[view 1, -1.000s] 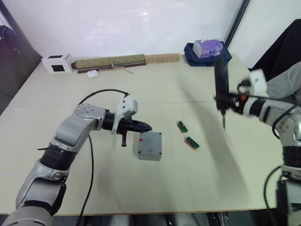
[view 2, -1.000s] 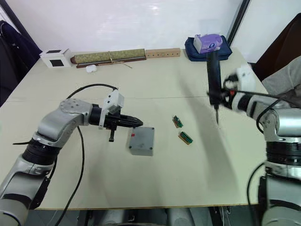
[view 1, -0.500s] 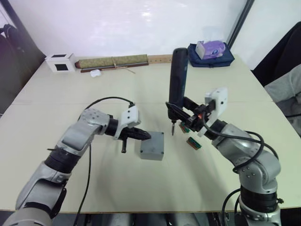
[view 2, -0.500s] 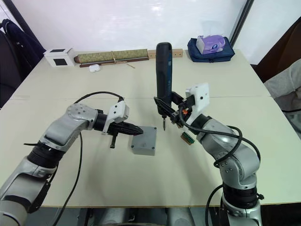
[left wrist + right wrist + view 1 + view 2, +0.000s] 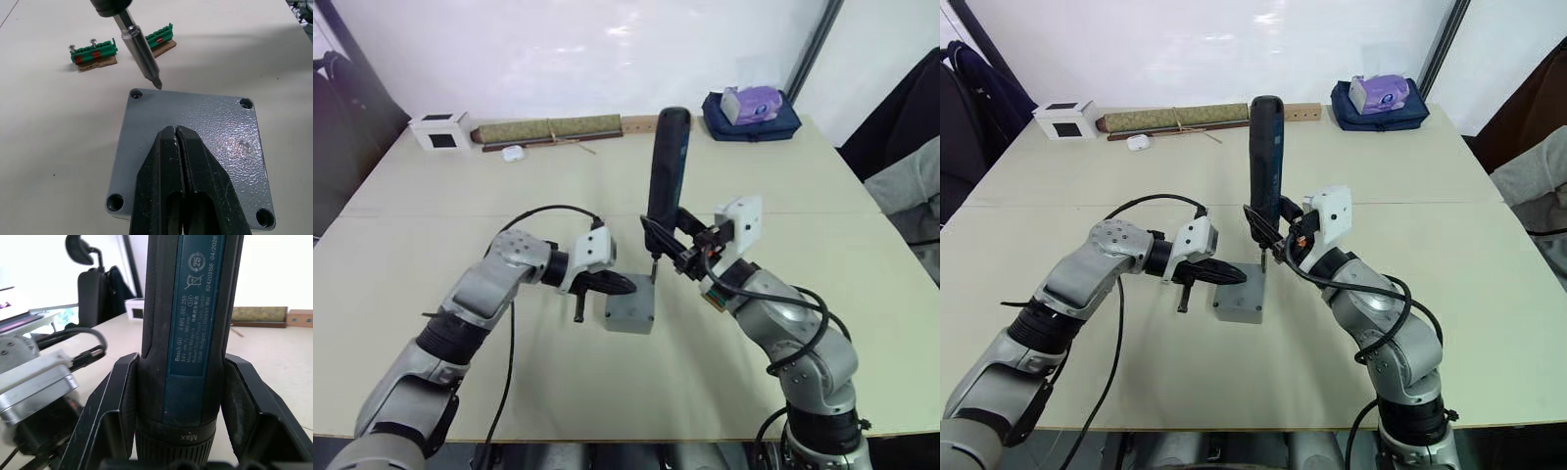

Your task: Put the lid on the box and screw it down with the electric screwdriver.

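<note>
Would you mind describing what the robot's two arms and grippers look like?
Both arms are silver-grey metal with black joint bands and rounded shells. Each wrist carries a white box-shaped camera block, and a black cable loops along each arm. The left gripper and right gripper each have two black fingers, tapering to slim tips on the left one.

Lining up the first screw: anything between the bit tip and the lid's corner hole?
Nothing: in the left wrist view the electric screwdriver tip hangs just off the lid corner hole, bare table between.

Lid (image 5: 195, 142) on box (image 5: 628, 311), screwdriver (image 5: 664, 181) above
</note>
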Controlling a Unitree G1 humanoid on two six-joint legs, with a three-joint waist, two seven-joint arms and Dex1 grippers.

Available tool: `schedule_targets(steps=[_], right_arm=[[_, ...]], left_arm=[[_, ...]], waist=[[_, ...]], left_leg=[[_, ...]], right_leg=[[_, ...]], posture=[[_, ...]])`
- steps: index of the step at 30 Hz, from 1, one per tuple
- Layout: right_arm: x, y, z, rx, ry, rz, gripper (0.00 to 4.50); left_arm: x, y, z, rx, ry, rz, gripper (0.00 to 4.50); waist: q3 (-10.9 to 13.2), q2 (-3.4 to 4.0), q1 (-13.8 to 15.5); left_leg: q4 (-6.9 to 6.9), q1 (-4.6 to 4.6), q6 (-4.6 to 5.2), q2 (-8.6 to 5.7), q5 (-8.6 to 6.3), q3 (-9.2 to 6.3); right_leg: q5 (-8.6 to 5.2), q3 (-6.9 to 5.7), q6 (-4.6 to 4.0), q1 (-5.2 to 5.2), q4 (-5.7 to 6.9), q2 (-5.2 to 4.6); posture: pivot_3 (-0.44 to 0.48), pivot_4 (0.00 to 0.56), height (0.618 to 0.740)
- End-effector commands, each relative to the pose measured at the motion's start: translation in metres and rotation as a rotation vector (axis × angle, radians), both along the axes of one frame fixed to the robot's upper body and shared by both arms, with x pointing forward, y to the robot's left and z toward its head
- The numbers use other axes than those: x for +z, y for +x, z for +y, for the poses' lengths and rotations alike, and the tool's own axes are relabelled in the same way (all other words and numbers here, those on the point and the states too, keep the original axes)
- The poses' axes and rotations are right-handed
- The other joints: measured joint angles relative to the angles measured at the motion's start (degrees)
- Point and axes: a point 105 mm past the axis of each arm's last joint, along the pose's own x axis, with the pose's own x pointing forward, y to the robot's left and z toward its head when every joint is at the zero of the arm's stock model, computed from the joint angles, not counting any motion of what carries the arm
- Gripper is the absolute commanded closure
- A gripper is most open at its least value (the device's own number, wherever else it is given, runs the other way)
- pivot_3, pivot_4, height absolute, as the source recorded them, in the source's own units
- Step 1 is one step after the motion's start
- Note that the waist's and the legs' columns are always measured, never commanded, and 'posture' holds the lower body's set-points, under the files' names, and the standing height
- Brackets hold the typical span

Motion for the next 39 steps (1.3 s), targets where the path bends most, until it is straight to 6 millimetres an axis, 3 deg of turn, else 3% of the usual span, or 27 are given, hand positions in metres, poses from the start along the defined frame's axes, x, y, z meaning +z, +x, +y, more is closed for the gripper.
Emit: schedule_targets(steps=[1,31,39], right_arm=[[0.018,-0.005,0.003,0.007,0.047,-0.093,2.7],[-0.007,0.005,0.0,-0.047,-0.021,-0.094,2.7],[-0.042,-0.007,0.0,0.018,-0.144,0.007,2.7]], left_arm=[[-0.019,0.0,0.013,0.044,0.063,0.059,4.5],[-0.016,-0.001,0.01,0.052,0.055,0.055,4.5],[-0.02,-0.007,0.012,0.051,0.065,0.066,4.5]], waist=[[0.0,0.0,-0.12],[-0.01,0.0,-0.08],[-0.13,-0.15,-0.07]], left_leg=[[0.0,0.01,0.0,0.0,0.0,0.0],[0.0,0.24,0.0,0.01,0.0,-0.04],[-0.13,0.7,0.02,0.02,-0.01,-0.05]], right_leg=[[0.0,-0.01,0.0,0.02,0.0,0.01],[-0.01,-0.04,-0.01,0.27,-0.04,0.01],[-0.03,-0.04,-0.02,0.74,-0.18,0.01]], posture=[[0.0,0.15,0.74],[0.0,0.15,0.74],[0.0,0.15,0.74]])
